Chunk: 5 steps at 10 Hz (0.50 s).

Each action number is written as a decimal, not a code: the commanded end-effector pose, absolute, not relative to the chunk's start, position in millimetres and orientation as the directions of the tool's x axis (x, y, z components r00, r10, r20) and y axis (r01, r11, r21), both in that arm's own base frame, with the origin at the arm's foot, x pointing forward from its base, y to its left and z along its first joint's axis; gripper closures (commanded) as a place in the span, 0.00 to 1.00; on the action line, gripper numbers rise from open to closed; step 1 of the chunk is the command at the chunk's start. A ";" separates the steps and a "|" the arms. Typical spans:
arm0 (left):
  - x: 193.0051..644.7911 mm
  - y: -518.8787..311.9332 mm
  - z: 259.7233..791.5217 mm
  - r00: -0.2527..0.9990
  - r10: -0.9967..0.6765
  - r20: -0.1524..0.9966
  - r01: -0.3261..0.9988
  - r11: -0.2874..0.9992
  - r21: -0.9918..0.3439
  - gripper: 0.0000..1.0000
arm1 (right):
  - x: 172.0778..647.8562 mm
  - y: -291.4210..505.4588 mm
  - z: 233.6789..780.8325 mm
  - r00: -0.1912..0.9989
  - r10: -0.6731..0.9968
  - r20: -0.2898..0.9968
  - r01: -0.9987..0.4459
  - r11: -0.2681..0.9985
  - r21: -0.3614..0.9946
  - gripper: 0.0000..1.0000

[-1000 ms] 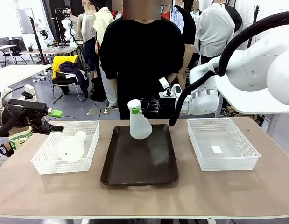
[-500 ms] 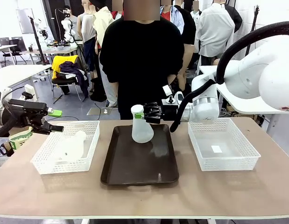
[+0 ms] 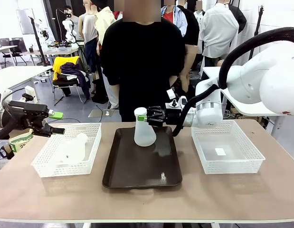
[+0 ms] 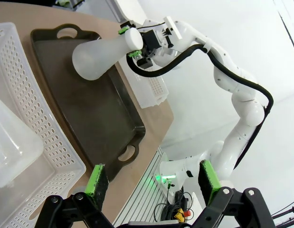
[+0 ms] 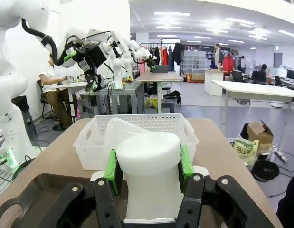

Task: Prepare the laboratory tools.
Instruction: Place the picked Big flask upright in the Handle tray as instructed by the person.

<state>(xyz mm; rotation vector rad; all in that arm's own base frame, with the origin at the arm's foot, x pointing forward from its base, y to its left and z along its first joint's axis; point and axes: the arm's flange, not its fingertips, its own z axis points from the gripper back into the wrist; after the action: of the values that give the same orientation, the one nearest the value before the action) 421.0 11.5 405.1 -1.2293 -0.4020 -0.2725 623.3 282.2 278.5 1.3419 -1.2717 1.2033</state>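
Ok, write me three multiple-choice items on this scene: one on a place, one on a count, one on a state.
1. Where does the loose flask lie?
A) in the left basket
B) in the person's hand
C) on the floor

2. How many white mesh baskets stand on the table?
A) one
B) two
C) three

3. How is the right gripper?
A) open
B) shut on nothing
C) shut on the neck of the other flask

Answers:
1 A: it lies inside that basket.
2 B: the left one and the right basket flank the dark tray.
3 C: its green pads clamp the neck.
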 end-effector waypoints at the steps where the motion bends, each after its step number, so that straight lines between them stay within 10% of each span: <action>1: 420.4 12.4 406.5 0.895 0.017 0.445 0.419 0.307 -0.854 0.00 | 630.8 281.3 276.7 0.031 -0.166 0.986 -0.998 -0.057 0.022 0.49; 3: 420.4 12.4 406.5 0.895 0.017 0.445 0.419 0.307 -0.854 0.00 | 628.2 280.3 278.7 0.023 -0.163 0.986 -0.998 -0.056 0.014 0.11; 5: 420.4 12.4 406.5 0.895 0.017 0.445 0.419 0.307 -0.854 0.00 | 626.6 277.1 283.4 0.038 -0.170 0.985 -0.998 -0.056 0.029 0.00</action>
<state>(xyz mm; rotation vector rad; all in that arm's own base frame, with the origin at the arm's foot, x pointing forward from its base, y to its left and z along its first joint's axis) 421.0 11.5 405.1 -1.2293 -0.4020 -0.2724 624.7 277.6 276.2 1.3651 -1.2821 1.1784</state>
